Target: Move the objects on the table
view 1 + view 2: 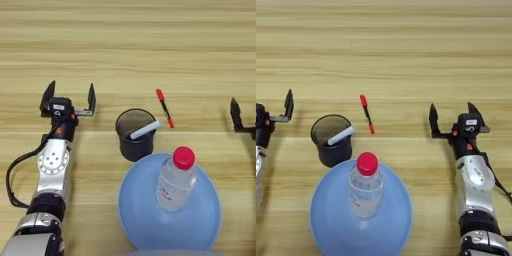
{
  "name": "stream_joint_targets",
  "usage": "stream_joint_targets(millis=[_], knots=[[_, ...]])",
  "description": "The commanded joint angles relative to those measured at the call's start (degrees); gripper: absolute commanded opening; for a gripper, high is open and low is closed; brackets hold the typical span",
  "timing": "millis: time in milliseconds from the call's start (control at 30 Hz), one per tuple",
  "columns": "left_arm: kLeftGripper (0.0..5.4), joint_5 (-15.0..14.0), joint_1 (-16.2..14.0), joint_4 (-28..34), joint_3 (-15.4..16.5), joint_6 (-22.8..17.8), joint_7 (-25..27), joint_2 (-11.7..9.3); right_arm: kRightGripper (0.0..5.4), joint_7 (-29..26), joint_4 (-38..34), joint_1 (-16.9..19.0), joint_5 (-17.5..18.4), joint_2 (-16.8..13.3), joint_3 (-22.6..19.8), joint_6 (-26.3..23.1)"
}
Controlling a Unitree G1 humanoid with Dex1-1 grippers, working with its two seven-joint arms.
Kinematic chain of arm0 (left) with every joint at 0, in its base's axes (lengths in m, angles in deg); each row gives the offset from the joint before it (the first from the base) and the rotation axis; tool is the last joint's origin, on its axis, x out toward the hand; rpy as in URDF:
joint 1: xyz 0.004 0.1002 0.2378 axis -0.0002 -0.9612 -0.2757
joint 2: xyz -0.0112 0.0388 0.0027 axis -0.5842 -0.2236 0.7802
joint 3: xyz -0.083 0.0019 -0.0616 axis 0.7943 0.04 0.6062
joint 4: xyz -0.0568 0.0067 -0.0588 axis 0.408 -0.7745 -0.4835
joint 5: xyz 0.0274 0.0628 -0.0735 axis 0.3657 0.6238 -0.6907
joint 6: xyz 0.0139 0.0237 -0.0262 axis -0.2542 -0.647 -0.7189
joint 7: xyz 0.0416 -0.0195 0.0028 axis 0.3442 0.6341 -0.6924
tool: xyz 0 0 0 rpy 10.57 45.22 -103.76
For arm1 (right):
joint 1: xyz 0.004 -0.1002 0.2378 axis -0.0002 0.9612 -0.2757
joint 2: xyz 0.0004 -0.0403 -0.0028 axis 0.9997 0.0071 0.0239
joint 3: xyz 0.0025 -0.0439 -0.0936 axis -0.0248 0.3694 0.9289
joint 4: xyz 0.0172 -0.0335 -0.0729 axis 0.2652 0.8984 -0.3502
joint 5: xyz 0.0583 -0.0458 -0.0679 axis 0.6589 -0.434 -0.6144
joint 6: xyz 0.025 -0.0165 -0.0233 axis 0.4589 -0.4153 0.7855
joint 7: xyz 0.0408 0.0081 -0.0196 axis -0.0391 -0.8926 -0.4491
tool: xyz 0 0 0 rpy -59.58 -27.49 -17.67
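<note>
Eyeing red pen (pixel 367 114) mid-frame on worktop (pixel 406 50), long axis steep diagonal, cap upper left. Marker (pixel 341 135) leans in cup (pixel 332 140). I judge right gripper (pixel 453 116), open, nearer; left gripper (pixel 69 98) open, empty.

The marker (pixel 146 130) has its lower end hidden inside the dark cup (pixel 135 145). The blue plate (pixel 140 220) is cut by the bottom edge. The bottle (pixel 176 182) label is too small to read.
</note>
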Motion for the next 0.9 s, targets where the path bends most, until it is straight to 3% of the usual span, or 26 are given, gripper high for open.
stream_joint_targets(millis=[33, 433, 667, 767, 900], knots=[[5.4, 0.12, 0.84, -0.37, -0.09, -0.18, 0.12, -0.41, 5.38, 1.88, 1.35, -0.54, -3.43, -0.76, 1.13, 2.54], [5.4, 0.36, 1.16, -1.05, -0.15, -0.1, -0.05, -0.41, 5.38, 2.91, 3.18, -1.12, -4.61, -0.86, 1.4, 4.23], [5.4, 0.8, 1.29, -1.38, -0.41, 0.04, -0.55, -0.1, 5.38, -1.17, 2.62, -2.35, 0.36, -0.75, 0.23, 1.7], [5.4, 0.87, 1.1, -1.03, -0.53, -0.01, -0.68, -0.1, 5.38, -3.65, -2.35, -2.73, 2.37, -0.64, 1.18, -0.53], [5.4, 0.91, 1.04, -0.86, -0.63, 0.01, -0.82, -0.07, 5.38, -9.97, -15.36, -1.34, 5.09, -1.4, 5.14, -6.07]])
